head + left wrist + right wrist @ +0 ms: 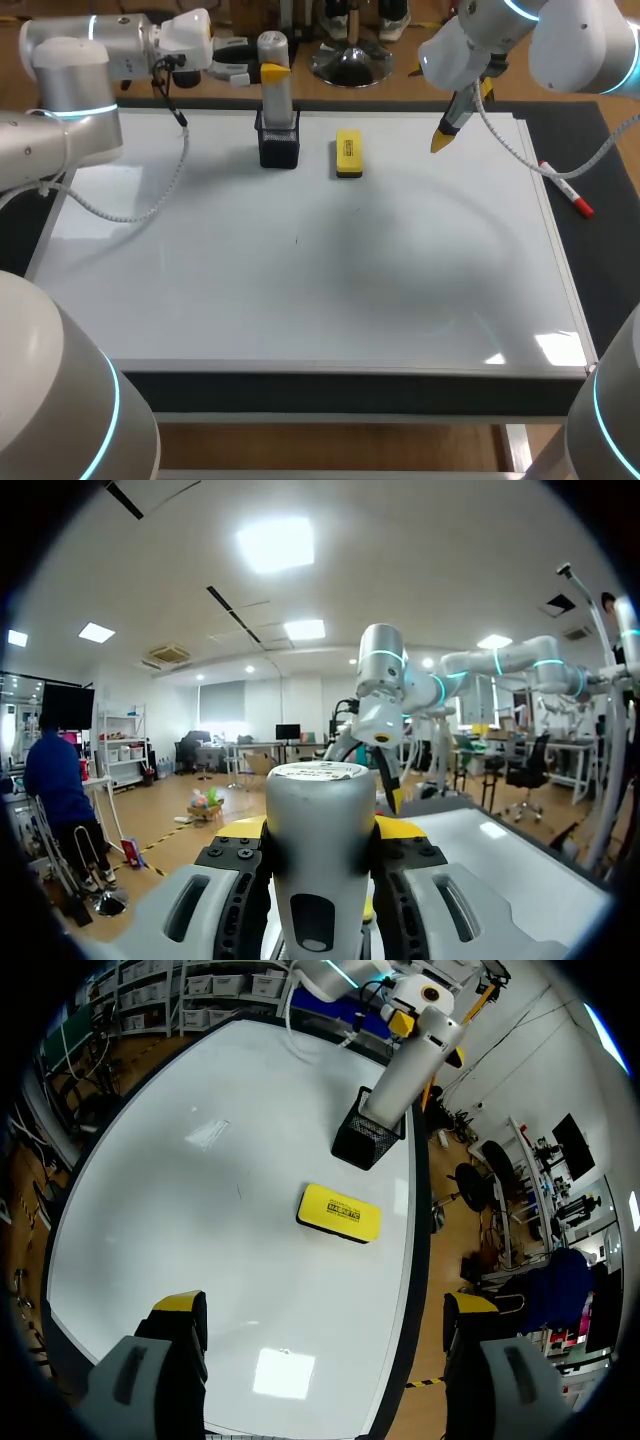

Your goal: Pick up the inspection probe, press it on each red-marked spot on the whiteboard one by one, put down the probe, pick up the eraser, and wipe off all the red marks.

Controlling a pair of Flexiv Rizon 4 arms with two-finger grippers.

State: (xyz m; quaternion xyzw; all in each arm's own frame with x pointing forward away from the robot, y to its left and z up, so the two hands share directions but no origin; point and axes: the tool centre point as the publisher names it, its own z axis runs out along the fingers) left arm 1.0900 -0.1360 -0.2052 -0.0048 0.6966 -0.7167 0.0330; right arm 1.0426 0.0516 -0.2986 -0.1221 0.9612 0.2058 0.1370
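The inspection probe, a grey cylinder, stands upright in a black mesh holder at the back of the whiteboard. My left gripper is shut on the probe's upper part; in the left wrist view the probe fills the gap between both fingers. The yellow eraser lies flat just right of the holder. My right gripper hangs open above the board's back right, empty. From it I see the eraser, the holder and the probe ahead. No red marks show on the board.
A red-capped marker lies on the dark mat beyond the board's right edge. A tiny dark speck sits on the board near its middle. The board's wide front part is bare white.
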